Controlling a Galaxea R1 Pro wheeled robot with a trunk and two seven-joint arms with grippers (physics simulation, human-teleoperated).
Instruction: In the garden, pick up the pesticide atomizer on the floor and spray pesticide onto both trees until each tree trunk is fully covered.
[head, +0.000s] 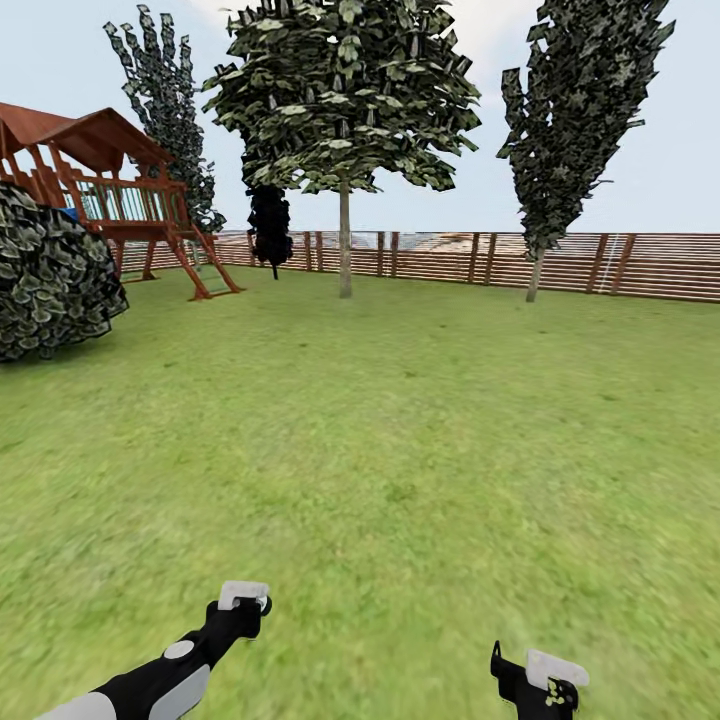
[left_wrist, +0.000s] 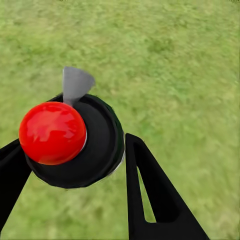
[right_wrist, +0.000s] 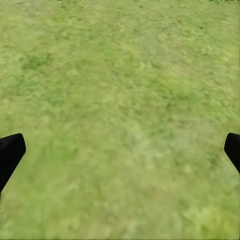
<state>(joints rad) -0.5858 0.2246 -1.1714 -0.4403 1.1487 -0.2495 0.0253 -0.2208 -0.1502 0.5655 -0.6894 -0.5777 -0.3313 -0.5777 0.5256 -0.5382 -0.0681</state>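
My left gripper (left_wrist: 73, 146) is shut on the pesticide atomizer (left_wrist: 95, 145), a black round body with a glossy red ball top and a grey nozzle, held over grass. Low in the head view are the left gripper (head: 243, 603) and the right gripper (head: 540, 680), both above the lawn. The right gripper (right_wrist: 120, 150) is open with nothing but grass between its fingertips (right_wrist: 11, 150). One broad-canopied tree (head: 340, 90) stands far ahead near the fence, its straight grey-brown trunk (head: 345, 255) bare. The second such tree is out of view.
A brown slatted fence (head: 660, 265) runs along the back of the lawn (head: 400, 450). Narrow dark trees stand at back left (head: 160, 100) and back right (head: 580, 120). A wooden play structure (head: 110, 190) and a large leafy bush (head: 50, 270) are at the left.
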